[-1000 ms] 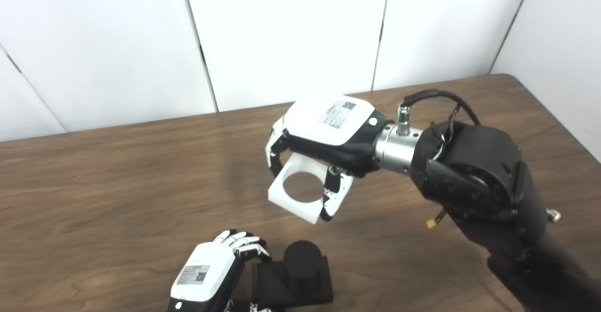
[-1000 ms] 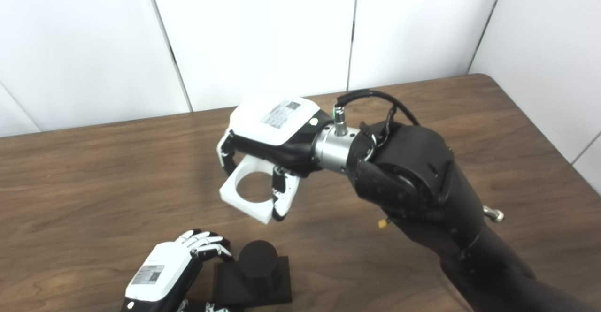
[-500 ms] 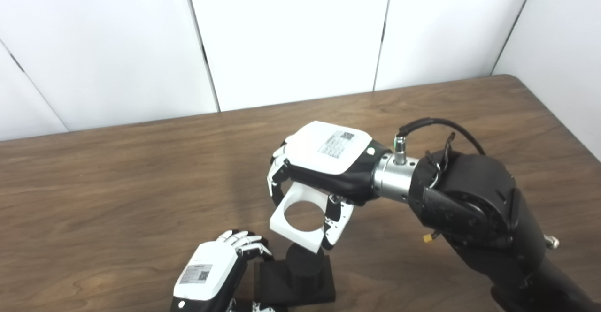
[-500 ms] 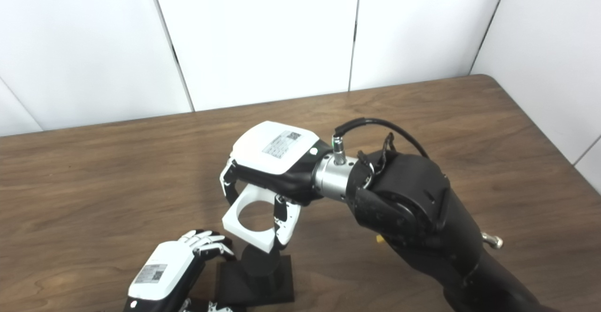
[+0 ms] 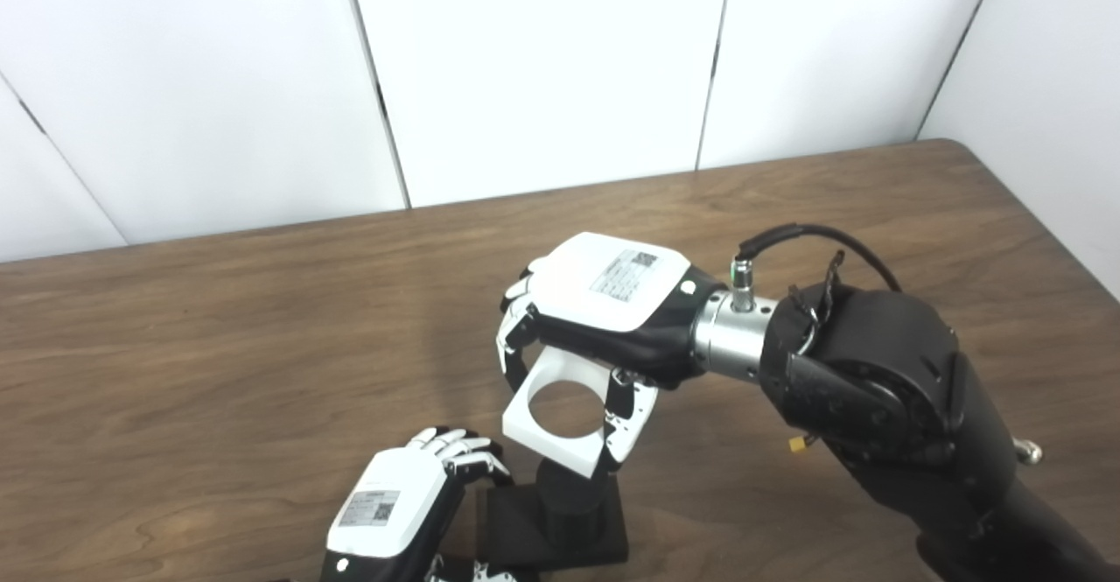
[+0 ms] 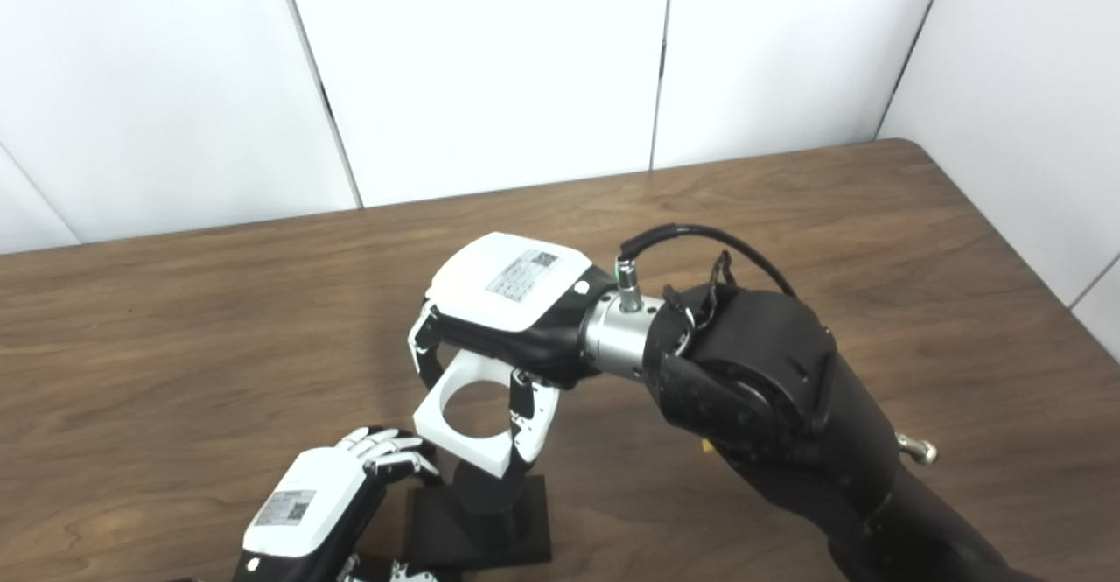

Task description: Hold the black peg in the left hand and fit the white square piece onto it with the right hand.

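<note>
Right hand is up off the table, fingers clamped on the white square piece, thumb on its near right edge and the other fingers hooked over the far left edge. Piece is tilted, round hole facing up, and through that hole only wood shows. Down below, the black peg stands upright on its square black base, right at the near edge of the table, left of centre. The piece hangs just above the peg top and a touch toward the far side; its lower corner overlaps the peg's top in both views, so whether they are touching cannot be told.

Left hand sits beside the base on its left, fingers curled against the base's left edge, thumb hidden, so a proper grip cannot be confirmed.

Left eye view shows the base's near edge just above the bottom of the picture. Right eye view shows more of the base's right side and a clearer sliver of the peg's side under the piece.
</note>
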Controlling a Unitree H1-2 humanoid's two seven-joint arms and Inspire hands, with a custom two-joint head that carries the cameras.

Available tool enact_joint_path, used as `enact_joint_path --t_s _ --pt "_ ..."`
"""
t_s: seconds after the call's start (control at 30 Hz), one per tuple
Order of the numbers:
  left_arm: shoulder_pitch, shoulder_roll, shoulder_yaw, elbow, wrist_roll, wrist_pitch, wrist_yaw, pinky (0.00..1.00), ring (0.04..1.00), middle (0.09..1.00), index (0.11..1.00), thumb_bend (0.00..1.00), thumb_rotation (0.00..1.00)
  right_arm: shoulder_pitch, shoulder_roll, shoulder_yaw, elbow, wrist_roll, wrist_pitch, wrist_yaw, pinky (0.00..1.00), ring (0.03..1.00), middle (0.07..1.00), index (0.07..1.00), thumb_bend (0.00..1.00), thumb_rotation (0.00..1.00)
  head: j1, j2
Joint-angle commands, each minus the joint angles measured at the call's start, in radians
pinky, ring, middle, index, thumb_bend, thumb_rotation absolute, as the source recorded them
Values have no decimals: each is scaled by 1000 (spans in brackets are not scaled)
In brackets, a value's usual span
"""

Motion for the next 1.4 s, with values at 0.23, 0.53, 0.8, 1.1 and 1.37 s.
enact_joint_path --t_s 0.23,0.53,0.8,1.1,1.37 --pt "16 5 -25 43 35 14 -66 918 872 814 490 506 51 -40 -1 19 -43 3 41 105 899 866 740 483 522 128 1 6" --pt "14 9 -21 48 26 4 -56 919 870 814 490 506 51 -24 3 29 -62 18 46 98 892 854 741 482 523 129 0 24" --pt "13 10 -19 26 31 19 -82 925 875 819 490 505 52 -3 -3 45 -64 5 56 105 903 862 749 482 523 128 5 59" --pt "6 8 -15 13 26 26 -100 933 876 823 490 504 54 -16 -19 43 -57 21 56 107 912 868 750 483 522 129 18 109" --pt "4 8 -15 19 20 20 -90 921 867 810 490 504 54 3 -21 43 -50 32 45 91 922 867 739 483 522 130 19 119"
